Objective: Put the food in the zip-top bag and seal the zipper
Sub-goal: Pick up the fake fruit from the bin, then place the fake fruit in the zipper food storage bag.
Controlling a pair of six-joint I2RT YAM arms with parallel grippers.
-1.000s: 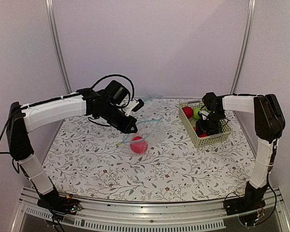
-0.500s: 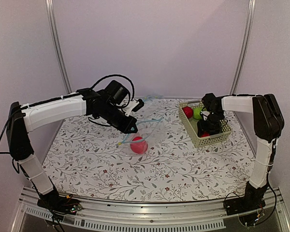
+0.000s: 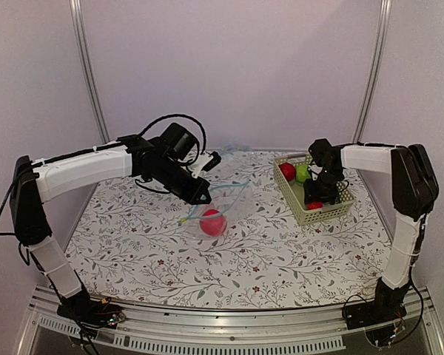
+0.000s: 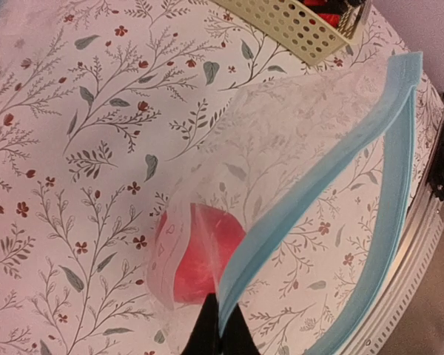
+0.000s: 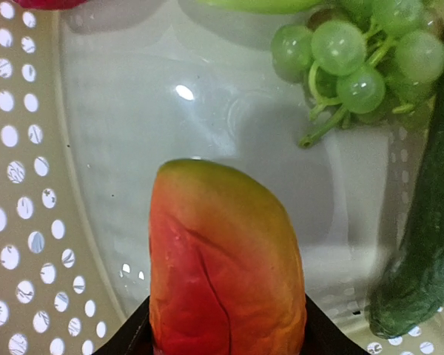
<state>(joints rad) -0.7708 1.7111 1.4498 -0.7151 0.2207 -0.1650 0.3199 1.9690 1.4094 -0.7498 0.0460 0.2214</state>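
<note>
Right gripper (image 5: 226,342) — inside the basket (image 3: 320,215) — clamped on orange-red oval piece (image 5: 223,259). Left gripper (image 4: 219,333), left of basket, pinched shut on the zipper (image 4: 320,183).

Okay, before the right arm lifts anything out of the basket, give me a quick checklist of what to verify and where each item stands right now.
1. Bag held: left pincer is shut on the zipper. Ok.
2. Mouth of the zip-top bag gapes open. Ok.
3. Round red fruit lies inside the bag. Ok.
4. Right pincer is centred on the orange-red oval piece, one finger on each side. Ok.
5. Firm hold on that piece: cannot tell.
6. Cucumber and grape bunch lie apart from the piece in the basket. Ok.
</note>
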